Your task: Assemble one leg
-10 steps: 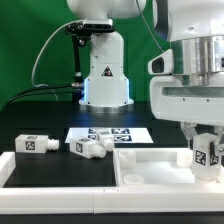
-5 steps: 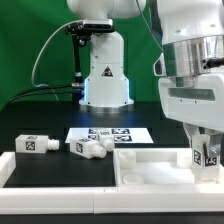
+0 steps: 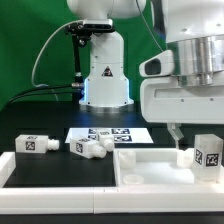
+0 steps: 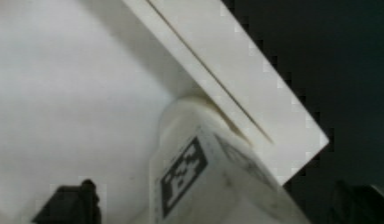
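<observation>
One leg (image 3: 207,155), a small white block with a black-and-white tag, stands upright on the large white panel (image 3: 150,168) near its corner at the exterior view's right. My gripper (image 3: 200,136) hangs just above and around it, jaws open. One dark finger (image 3: 176,133) shows clear of the leg's left side. In the wrist view the leg (image 4: 215,165) sits between my dark fingertips (image 4: 73,202), with a gap on that side, against the panel's raised rim (image 4: 224,75). Another leg (image 3: 33,144) lies on its side at the far left. Two more (image 3: 92,150) lie on their sides.
The marker board (image 3: 110,133) lies flat behind the lying legs. A white robot base (image 3: 104,75) stands at the back with a cable on its left. A white rail (image 3: 10,165) runs along the front left.
My gripper has let go of the leg and opened. The leg stays standing on the panel at the right.
</observation>
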You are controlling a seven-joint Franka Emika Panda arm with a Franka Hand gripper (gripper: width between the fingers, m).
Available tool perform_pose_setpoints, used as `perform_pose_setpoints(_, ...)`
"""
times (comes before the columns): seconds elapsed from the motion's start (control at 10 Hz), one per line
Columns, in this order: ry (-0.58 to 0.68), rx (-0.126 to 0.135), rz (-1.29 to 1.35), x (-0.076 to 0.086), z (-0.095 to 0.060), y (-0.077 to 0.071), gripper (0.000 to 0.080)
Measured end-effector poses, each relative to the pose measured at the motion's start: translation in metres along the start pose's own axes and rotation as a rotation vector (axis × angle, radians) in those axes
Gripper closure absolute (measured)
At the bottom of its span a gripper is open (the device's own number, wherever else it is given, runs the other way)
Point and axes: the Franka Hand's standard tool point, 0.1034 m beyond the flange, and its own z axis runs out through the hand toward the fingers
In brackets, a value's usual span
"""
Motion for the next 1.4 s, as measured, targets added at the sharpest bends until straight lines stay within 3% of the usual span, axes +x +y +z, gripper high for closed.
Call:
perform_pose_setpoints(0.3, 0.005, -0.009, -0.206, 0.0041, 0.0006, 0.0041, 0.015)
perform_pose_setpoints(0.5, 0.022, -0.08, -0.607, 0.0, 0.0014, 0.0015, 0.015)
perform_pose_setpoints(0.6, 0.007, -0.103, -0.773, -0.0016, -0.0002, -0.0015, 0.015)
perform_pose_setpoints(0.8, 0.006, -0.106, -0.819, -0.0048, 0.0005, -0.0045, 0.015)
perform_pose_setpoints(0.9, 0.007, -0.107, -0.8, -0.0041, 0.0004, -0.004, 0.0237)
perform_pose_setpoints(1.0, 0.007, -0.107, -0.799, -0.0041, 0.0004, -0.004, 0.0237)
perform_pose_setpoints(1.1, 0.01, -0.105, -0.748, -0.0043, 0.0005, -0.0042, 0.0438)
perform_pose_setpoints(1.2, 0.014, -0.104, -0.656, -0.0045, 0.0006, -0.0042, 0.0512)
perform_pose_setpoints(1.4, 0.021, -0.102, -0.543, -0.0046, 0.0006, -0.0044, 0.0512)
